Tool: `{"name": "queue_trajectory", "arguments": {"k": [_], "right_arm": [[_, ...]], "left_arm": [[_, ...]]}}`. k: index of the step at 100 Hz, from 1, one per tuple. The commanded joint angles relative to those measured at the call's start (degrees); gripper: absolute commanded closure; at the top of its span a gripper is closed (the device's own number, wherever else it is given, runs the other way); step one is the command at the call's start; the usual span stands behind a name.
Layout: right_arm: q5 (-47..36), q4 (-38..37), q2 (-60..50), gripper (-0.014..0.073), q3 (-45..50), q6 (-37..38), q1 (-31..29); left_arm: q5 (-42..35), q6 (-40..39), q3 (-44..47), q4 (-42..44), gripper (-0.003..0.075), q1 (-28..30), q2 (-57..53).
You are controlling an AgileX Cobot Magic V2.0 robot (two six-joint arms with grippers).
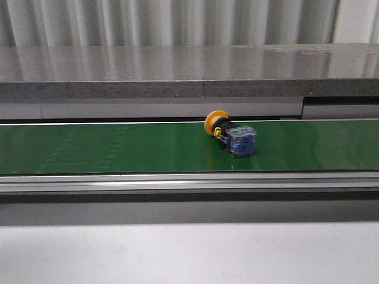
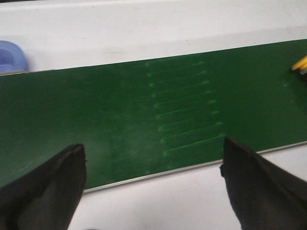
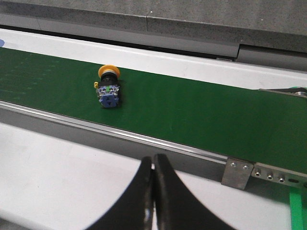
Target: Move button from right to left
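The button (image 1: 231, 135) lies on its side on the green belt (image 1: 118, 148), a little right of centre, its orange-yellow cap toward the back and its blue-and-grey block toward the front. It also shows in the right wrist view (image 3: 108, 87), and a sliver of its cap shows at the edge of the left wrist view (image 2: 301, 64). My left gripper (image 2: 153, 165) is open and empty above the belt's near edge. My right gripper (image 3: 153, 165) is shut and empty over the white table, well short of the button. Neither gripper shows in the front view.
A grey stone-look ledge (image 1: 189, 71) runs behind the belt. A metal rail (image 1: 189, 183) borders the belt's front. A metal bracket (image 3: 238, 172) is bolted on the rail. A blue object (image 2: 10, 56) sits on the white surface beyond the belt.
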Motion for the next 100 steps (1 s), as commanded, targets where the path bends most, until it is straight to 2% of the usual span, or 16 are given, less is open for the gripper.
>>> {"name": "queue_trajectory", "arguments": {"k": [1, 18, 43, 69, 100], "right_arm": [[-3.9, 0.4, 0.6, 0.0660, -1.5, -0.4, 0.0], [-3.9, 0.4, 0.6, 0.0660, -1.5, -0.4, 0.0], [-3.9, 0.4, 0.6, 0.0660, -1.5, -0.4, 0.0], [-3.9, 0.4, 0.6, 0.0660, -1.5, -0.4, 0.0], [-3.9, 0.4, 0.6, 0.0660, -1.5, -0.4, 0.0]], "left_arm": [[-2.8, -3.7, -4.3, -0.2, 0.0156, -3.6, 3.4], [-0.9, -10.1, -10.3, 3.6, 0.0156, -11.1, 11.2], [0.0, -14.7, -19.3, 0.5, 0.0155, -19.8, 22.4], [0.1, -14.7, -25.8, -5.9, 0.0155, -21.5, 31.4], [-1.7, -14.7, -26.4, -11.4, 0.0155, -21.4, 36.4]]}}
